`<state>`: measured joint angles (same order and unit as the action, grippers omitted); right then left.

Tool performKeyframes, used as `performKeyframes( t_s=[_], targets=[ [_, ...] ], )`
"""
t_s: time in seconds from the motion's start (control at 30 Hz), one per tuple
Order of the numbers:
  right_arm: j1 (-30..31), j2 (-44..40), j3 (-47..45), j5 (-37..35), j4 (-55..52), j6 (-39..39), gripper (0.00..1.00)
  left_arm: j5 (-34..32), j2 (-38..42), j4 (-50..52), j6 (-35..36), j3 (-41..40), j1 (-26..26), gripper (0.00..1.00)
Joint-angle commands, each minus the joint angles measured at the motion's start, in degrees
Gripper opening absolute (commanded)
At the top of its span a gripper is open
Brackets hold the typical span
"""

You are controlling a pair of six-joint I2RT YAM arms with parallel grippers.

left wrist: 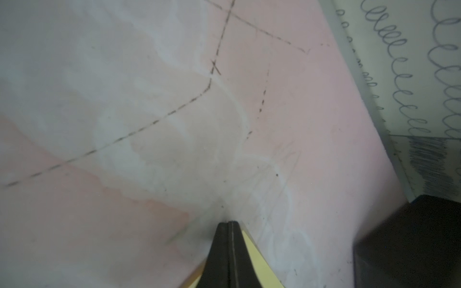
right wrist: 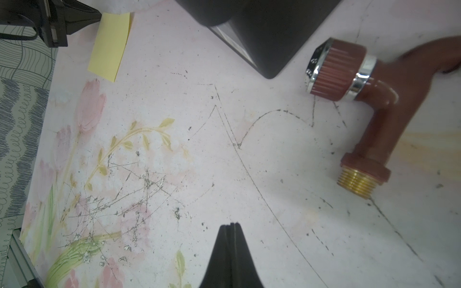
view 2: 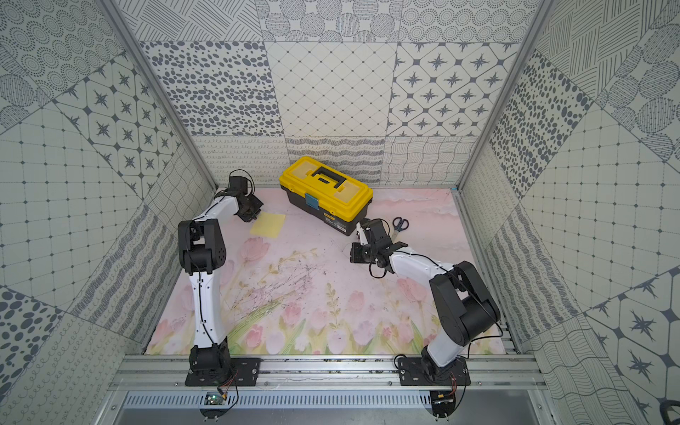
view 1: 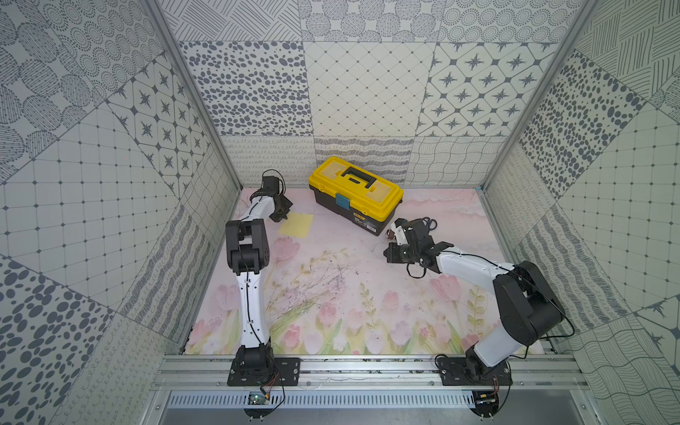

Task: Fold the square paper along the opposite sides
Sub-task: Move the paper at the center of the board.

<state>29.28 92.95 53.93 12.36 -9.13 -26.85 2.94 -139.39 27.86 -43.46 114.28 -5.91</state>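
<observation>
Left wrist, gripper: my left gripper [left wrist: 228, 222] is clenched, its two fingers pressed together with only a thin seam between them.
Left wrist, paper: the square paper [left wrist: 258, 269] shows pale yellow under the fingers, on either side of them. The tips reach past its edge over the bare worktop [left wrist: 124, 74]. I cannot tell whether they press on the sheet.
Left wrist, other: a dark corner of the toolbox [left wrist: 411, 239] sits close by.
Right wrist, gripper: my right gripper [right wrist: 230, 224] is clenched too, with nothing between its fingers, above the scuffed floral worktop.
Right wrist, paper: it lies flat, well apart from this gripper, with the left gripper's tip at one end.
Right wrist, other: a reddish-brown tap [right wrist: 349, 74] with chrome rings and a brass thread lies on its side just beside the toolbox corner.
Top views, paper: I see it in both top views at 10 o'clock on the worktop, with the left gripper at its 10 o'clock corner.
Top views, toolbox: it stands at 12 o'clock, yellow lid on top, at the paper's 2 o'clock and not touching it.
Top views, right arm: the wrist hangs at the toolbox's 5 o'clock. In a top view, scissors [view 2: 399, 224] lie at the wrist's 2 o'clock.
</observation>
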Motion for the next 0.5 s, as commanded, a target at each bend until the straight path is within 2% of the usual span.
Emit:
performKeyframes(
  t_s=[0.0,0.27,0.47],
  targets=[
    [0.37,-2.45,-0.03,-1.06,0.78,-0.48,0.00,4.04,1.41,11.95,0.32,-5.04,2.56,0.00],
    [0.40,-5.29,-2.25,-2.60,0.25,-0.04,0.00,4.68,7.21,11.21,0.66,-15.06,3.38,0.00],
    [0.39,-5.32,-3.01,-1.10,0.16,-0.55,0.00,6.42,12.88,8.86,0.28,-24.45,6.71,0.00]
  ],
)
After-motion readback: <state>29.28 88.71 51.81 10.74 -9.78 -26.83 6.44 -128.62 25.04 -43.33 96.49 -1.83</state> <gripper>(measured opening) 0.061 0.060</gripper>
